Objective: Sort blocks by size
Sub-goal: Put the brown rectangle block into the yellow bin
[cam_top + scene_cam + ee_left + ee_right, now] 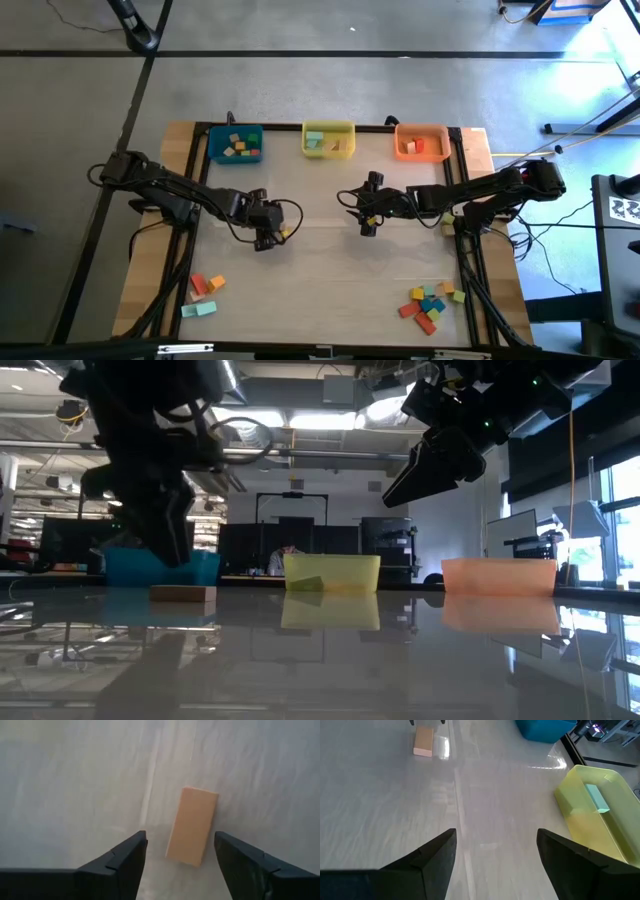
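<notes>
A flat tan block (192,825) lies on the white table near its middle; it also shows in the high view (288,232) and the low view (183,593). My left gripper (180,852) is open just above it, one finger on either side, touching nothing; in the high view it is left of centre (266,238). My right gripper (495,855) is open and empty, raised over the table right of centre (367,226). Loose blocks lie in a group at the near left (205,290) and another at the near right (430,303).
Three bins stand along the far edge: blue (236,143), yellow (328,140) and orange (421,142), each holding blocks. The yellow bin (595,815) holds a teal block (596,797). Bare table lies between the two grippers.
</notes>
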